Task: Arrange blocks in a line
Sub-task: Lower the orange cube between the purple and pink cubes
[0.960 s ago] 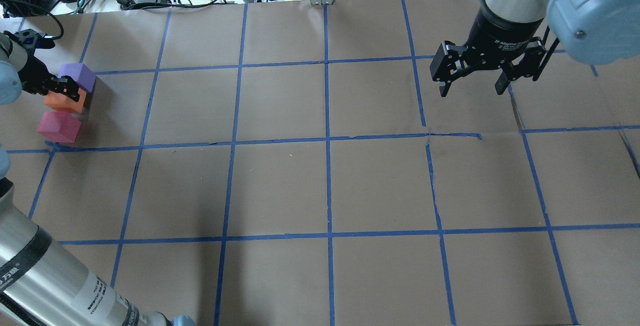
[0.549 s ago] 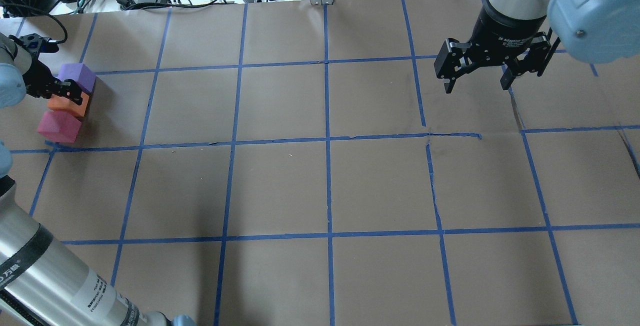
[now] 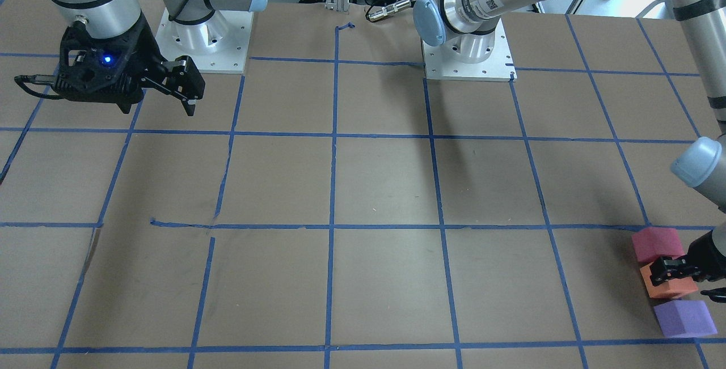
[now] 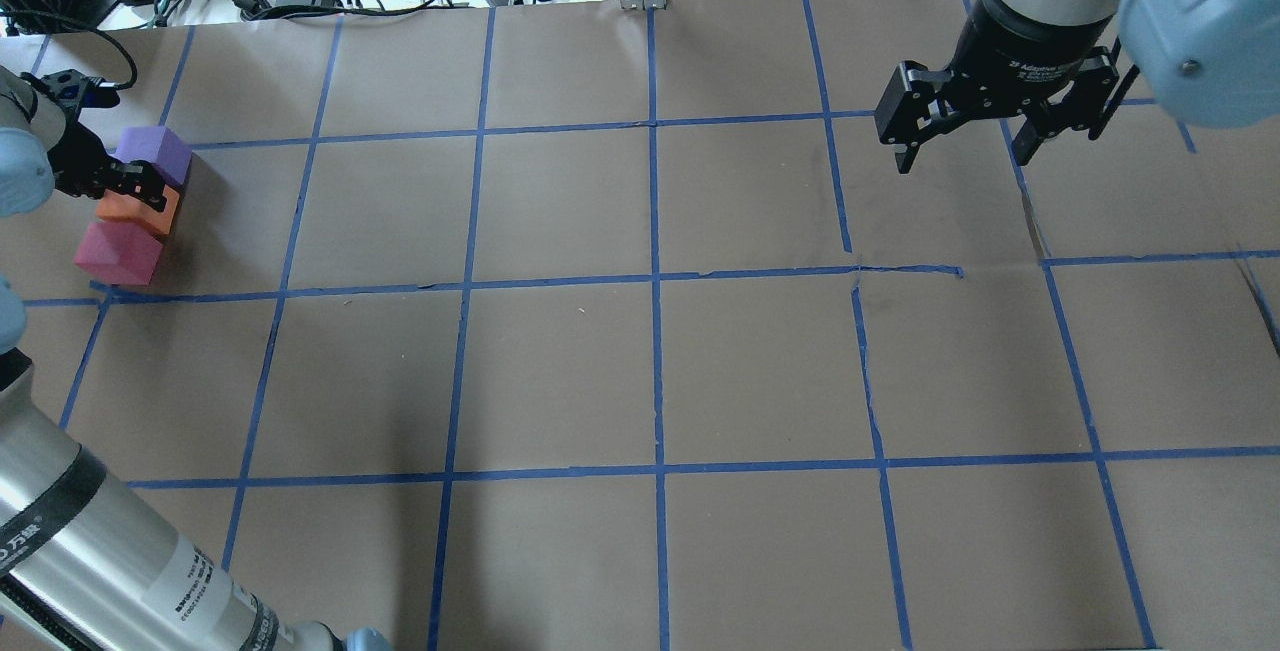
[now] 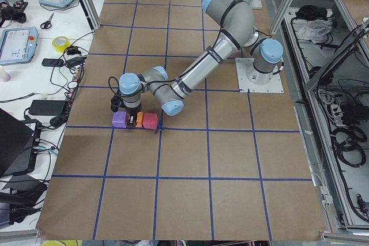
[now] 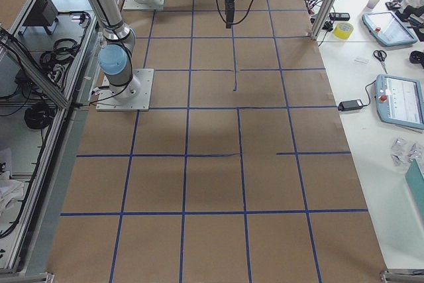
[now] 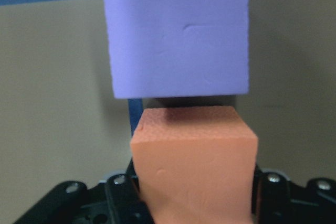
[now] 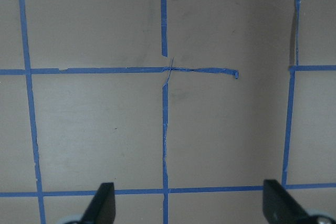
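As the left gripper (image 4: 141, 201) clamps the orange block (image 4: 146, 220) between the purple block (image 4: 155, 153) and red-pink block (image 4: 115, 253) at the overhead frame's left edge, apparently squaring the row, the right gripper (image 4: 962, 159) hangs spread and empty at upper right.

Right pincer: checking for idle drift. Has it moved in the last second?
Yes. The right pincer has drifted up-frame and slightly right, away from the torn tape line.
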You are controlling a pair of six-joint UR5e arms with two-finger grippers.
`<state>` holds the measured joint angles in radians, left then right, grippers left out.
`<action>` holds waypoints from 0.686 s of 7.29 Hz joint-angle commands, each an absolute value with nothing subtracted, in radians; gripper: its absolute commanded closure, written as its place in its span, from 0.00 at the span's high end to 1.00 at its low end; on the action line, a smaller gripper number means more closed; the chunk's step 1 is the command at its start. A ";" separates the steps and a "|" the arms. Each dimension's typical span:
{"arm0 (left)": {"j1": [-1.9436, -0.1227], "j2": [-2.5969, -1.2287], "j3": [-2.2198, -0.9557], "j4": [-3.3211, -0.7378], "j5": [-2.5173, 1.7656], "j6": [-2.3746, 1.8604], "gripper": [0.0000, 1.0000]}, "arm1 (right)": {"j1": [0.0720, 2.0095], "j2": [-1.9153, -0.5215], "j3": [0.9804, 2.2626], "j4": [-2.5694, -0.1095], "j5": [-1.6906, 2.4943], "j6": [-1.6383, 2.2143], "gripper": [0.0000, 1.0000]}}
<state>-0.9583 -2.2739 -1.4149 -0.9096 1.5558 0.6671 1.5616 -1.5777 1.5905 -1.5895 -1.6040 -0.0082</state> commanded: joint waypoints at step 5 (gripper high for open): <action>-0.950 -2.281 -1.428 -0.908 1.560 0.672 1.00 | 1.559 -1.594 1.595 -1.595 -1.605 -0.003 1.00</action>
